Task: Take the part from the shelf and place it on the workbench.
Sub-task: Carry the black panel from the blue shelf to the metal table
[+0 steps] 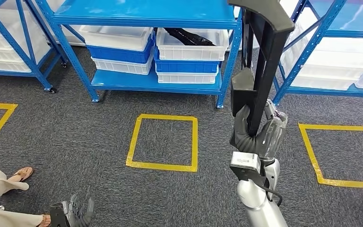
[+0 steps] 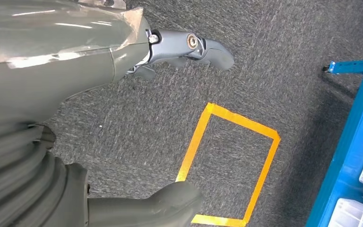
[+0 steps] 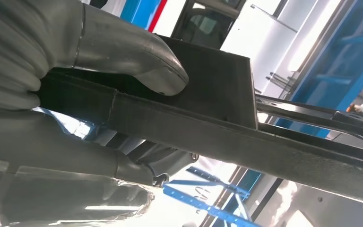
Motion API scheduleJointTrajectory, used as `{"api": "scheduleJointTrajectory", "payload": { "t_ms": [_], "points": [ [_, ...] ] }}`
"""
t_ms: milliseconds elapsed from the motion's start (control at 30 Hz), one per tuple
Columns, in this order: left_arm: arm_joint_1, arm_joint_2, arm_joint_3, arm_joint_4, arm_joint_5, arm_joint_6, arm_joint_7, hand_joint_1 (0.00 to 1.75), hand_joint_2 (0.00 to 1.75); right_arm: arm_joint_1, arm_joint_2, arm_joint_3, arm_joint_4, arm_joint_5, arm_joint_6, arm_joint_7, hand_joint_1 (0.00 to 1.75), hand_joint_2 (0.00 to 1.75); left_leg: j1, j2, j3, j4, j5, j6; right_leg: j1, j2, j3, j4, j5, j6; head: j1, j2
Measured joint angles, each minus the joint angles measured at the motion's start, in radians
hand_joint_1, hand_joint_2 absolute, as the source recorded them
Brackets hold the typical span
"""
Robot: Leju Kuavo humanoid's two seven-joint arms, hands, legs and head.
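Observation:
My right hand (image 1: pixel 257 135) grips a long black part (image 1: pixel 264 52) and holds it upright in front of the blue shelf (image 1: pixel 146 14). In the right wrist view the thumb (image 3: pixel 142 56) presses on the part's flat black face (image 3: pixel 208 71), with the other fingers (image 3: pixel 75 156) wrapped under it. My left hand (image 1: pixel 73 210) hangs low at the lower left with its fingers apart and nothing in it. The left wrist view shows that hand (image 2: pixel 75 94) above the grey carpet. Another black part (image 1: pixel 186 37) lies in a white bin (image 1: pixel 191 47) on the shelf.
Stacked white and blue bins (image 1: pixel 120 49) stand on the shelf's lower level. More blue racks stand at left (image 1: pixel 9 42) and right (image 1: pixel 340 56). Yellow tape squares (image 1: pixel 163 142) mark the carpet. A person's feet in sandals (image 1: pixel 21 175) are at the lower left.

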Motion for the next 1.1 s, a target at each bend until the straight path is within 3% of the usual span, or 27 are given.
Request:
{"api": "scheduleJointTrajectory", "payload": {
  "t_ms": [67,133,233,267,300,333,400,467,567,633,733,800,833,900,933,1000,1100],
  "points": [
    [0.001,0.0,0.0,0.0,0.0,0.0,0.0,0.0,1.75,0.001,0.0,-0.002,0.002,0.001,-0.001,0.001,1.75,1.75,0.003,-0.001,-0.005,-0.001,0.006,-0.012,0.0,0.0,-0.004,0.001,0.01,-0.016,0.0,0.0],
    [0.001,0.0,0.0,0.0,0.0,0.0,0.0,0.0,1.75,0.0,0.001,-0.004,0.003,0.008,-0.001,0.005,1.75,1.75,0.008,0.002,-0.021,0.032,-0.023,-0.021,-0.004,-0.004,-0.007,-0.001,0.02,-0.032,-0.002,0.0],
    [0.001,-0.001,0.0,0.0,0.0,0.0,0.0,0.0,1.75,0.005,0.001,-0.006,0.006,0.015,-0.002,0.01,1.75,1.75,0.009,0.005,-0.093,0.211,-0.126,-0.028,0.001,-0.015,-0.015,-0.002,0.028,-0.046,-0.005,0.0],
    [0.002,-0.001,0.0,0.0,0.0,-0.001,0.0,0.0,1.75,0.01,0.0,-0.007,0.008,0.013,-0.002,0.011,1.75,1.75,0.009,0.005,-0.112,0.262,-0.145,-0.029,0.004,-0.02,-0.019,-0.001,0.03,-0.048,-0.005,0.0],
    [0.002,-0.001,0.0,0.0,0.0,-0.001,0.0,0.0,1.75,0.016,0.0,-0.009,0.01,0.009,-0.002,0.011,1.75,1.75,0.009,0.005,-0.114,0.279,-0.147,-0.028,0.007,-0.024,-0.021,-0.001,0.031,-0.05,-0.005,0.0],
    [0.003,-0.001,0.001,0.0,0.0,-0.001,0.0,0.0,1.75,0.021,-0.001,-0.012,0.011,0.004,-0.003,0.01,1.75,1.75,0.008,0.006,-0.097,0.258,-0.131,-0.025,0.01,-0.029,-0.022,-0.001,0.032,-0.05,-0.005,0.0],
    [0.003,0.0,0.001,0.0,0.001,-0.003,0.0,0.0,1.75,0.027,-0.002,-0.018,0.012,-0.007,-0.003,0.007,1.75,1.75,0.003,0.02,-0.018,0.131,-0.08,-0.01,0.014,-0.037,-0.021,-0.001,0.032,-0.05,-0.005,0.0],
    [0.001,0.001,0.001,-0.001,0.001,-0.005,0.0,0.0,1.75,0.03,-0.003,-0.024,0.013,-0.014,-0.003,0.001,1.75,1.75,-0.008,0.04,0.039,0.028,-0.055,0.007,0.021,-0.047,-0.024,0.001,0.033,-0.048,-0.004,0.0],
    [0.0,0.001,0.001,-0.001,0.001,-0.005,0.0,0.0,1.75,0.036,-0.006,-0.027,0.013,-0.02,-0.005,-0.008,1.75,1.75,-0.017,0.035,0.045,0.001,-0.048,0.022,0.024,-0.062,-0.029,0.001,0.035,-0.04,-0.005,0.0],
    [-0.001,0.0,0.002,-0.002,0.001,-0.005,0.0,0.0,1.75,0.037,-0.009,-0.029,0.013,-0.021,-0.005,-0.011,1.75,1.75,-0.013,0.026,0.047,-0.014,-0.036,0.034,0.023,-0.049,-0.042,0.025,0.018,-0.034,-0.004,0.0],
    [-0.002,-0.003,0.003,-0.002,0.001,-0.005,0.0,0.0,1.75,0.04,-0.017,-0.035,0.014,-0.022,-0.006,-0.011,1.75,1.75,-0.009,0.01,0.04,-0.023,-0.023,0.044,0.012,-0.013,-0.117,0.189,-0.059,-0.034,-0.001,0.0],
    [-0.001,-0.004,0.004,-0.002,0.001,-0.005,0.0,0.0,1.75,0.046,-0.021,-0.04,0.016,-0.024,-0.006,-0.011,1.75,1.75,-0.007,-0.005,0.033,-0.022,-0.018,0.041,0.003,-0.009,-0.154,0.274,-0.084,-0.023,-0.001,0.0],
    [0.0,-0.004,0.005,-0.002,0.001,-0.005,0.0,0.0,1.75,0.048,-0.023,-0.041,0.016,-0.025,-0.006,-0.012,1.75,1.75,-0.005,-0.012,0.03,-0.022,-0.015,0.038,-0.002,-0.008,-0.146,0.261,-0.074,-0.012,-0.001,0.0],
    [0.0,-0.004,0.006,-0.002,0.001,-0.005,0.0,0.0,1.75,0.049,-0.026,-0.042,0.017,-0.028,-0.006,-0.013,1.75,1.75,0.0,-0.028,0.026,-0.017,-0.012,0.029,-0.015,0.0,-0.08,0.135,-0.023,0.013,0.0,0.0],
    [0.0,-0.004,0.007,-0.002,0.002,-0.005,0.0,0.0,1.75,0.049,-0.027,-0.042,0.017,-0.031,-0.006,-0.014,1.75,1.75,0.001,-0.036,0.022,-0.012,-0.011,0.022,-0.017,0.01,-0.047,0.071,-0.004,0.019,0.002,0.0],
    [0.001,-0.004,0.009,-0.003,0.002,-0.005,0.0,0.0,1.75,0.049,-0.031,-0.043,0.019,-0.037,-0.007,-0.018,1.75,1.75,0.0,-0.048,0.011,-0.006,-0.007,0.005,-0.016,0.023,-0.017,0.008,0.012,0.014,0.007,0.0],
    [0.008,-0.003,0.016,-0.005,0.004,-0.008,0.0,0.0,1.75,0.048,-0.034,-0.045,0.023,-0.039,-0.009,-0.021,1.75,1.75,0.006,-0.054,0.001,-0.005,-0.001,-0.012,-0.011,0.012,-0.02,0.009,0.022,-0.009,0.013,0.0]
  ]
}}
